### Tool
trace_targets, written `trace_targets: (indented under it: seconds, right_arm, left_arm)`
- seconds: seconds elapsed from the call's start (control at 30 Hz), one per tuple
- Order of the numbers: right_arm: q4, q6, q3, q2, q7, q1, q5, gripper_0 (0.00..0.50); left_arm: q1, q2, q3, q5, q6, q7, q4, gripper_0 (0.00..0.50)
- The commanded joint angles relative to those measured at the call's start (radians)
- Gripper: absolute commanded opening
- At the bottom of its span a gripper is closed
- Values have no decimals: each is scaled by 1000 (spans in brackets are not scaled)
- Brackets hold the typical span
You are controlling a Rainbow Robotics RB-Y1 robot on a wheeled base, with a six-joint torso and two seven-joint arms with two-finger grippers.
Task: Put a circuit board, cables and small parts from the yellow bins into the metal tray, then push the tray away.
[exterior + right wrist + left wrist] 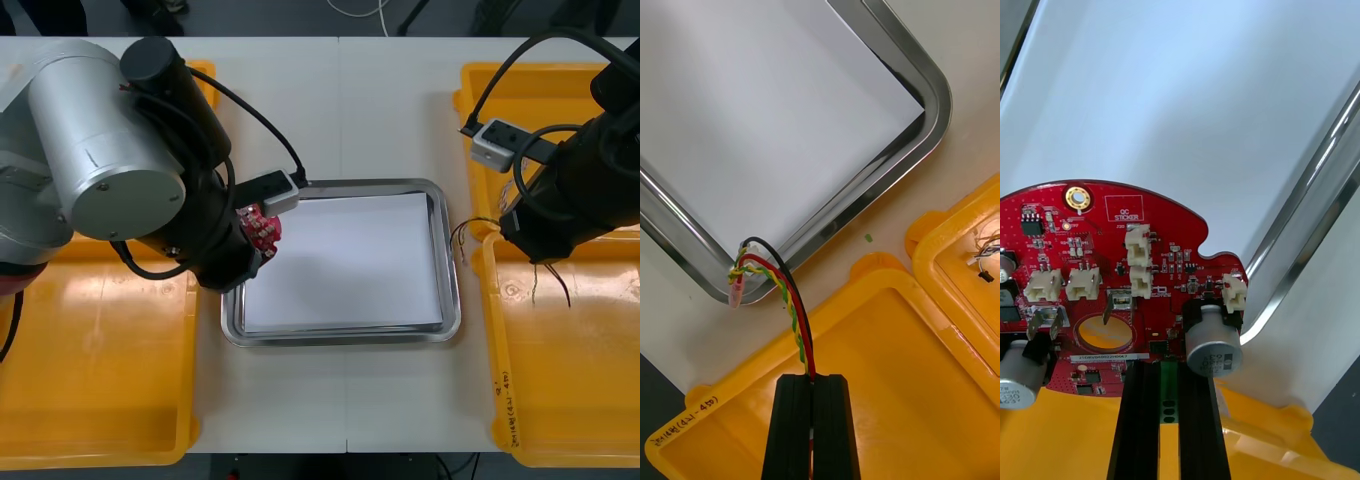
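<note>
A round red circuit board (1112, 277) lies about flat, face up, at the fingertips of my left gripper (1161, 367), which is shut on its lower rim. In the front view the board (262, 228) hangs over the left edge of the metal tray (452, 290), at the left gripper (252, 248). My right gripper (812, 379) is shut on a red and yellow cable (786, 304) with black and green strands; its plug end hangs over the tray's corner rim (937, 97). Seen from the front, the cable's ends (548, 282) dangle under the right arm, above the near right bin (570, 390).
The tray is white inside (345, 260) and holds nothing. Yellow bins flank it: near left (90, 370), far right (495, 95). Thin loose wires (466, 232) lie at the far right bin's near edge (981, 259).
</note>
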Motion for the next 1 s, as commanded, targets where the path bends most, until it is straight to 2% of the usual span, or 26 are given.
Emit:
trace_targets:
  seconds: [0.03, 0.7, 1.0]
  right_arm:
    - [-21, 2, 13, -15, -21, -38, 15, 0]
    - [-27, 7, 13, -13, -26, -38, 30, 0]
    - [-29, 5, 13, -6, -29, -38, 33, 0]
  left_arm:
    - [-61, -28, -62, -27, -52, 109, 32, 1]
    - [-69, -28, -268, -89, -169, 232, 85, 3]
    - [-69, -26, -345, -106, -267, 255, 154, 3]
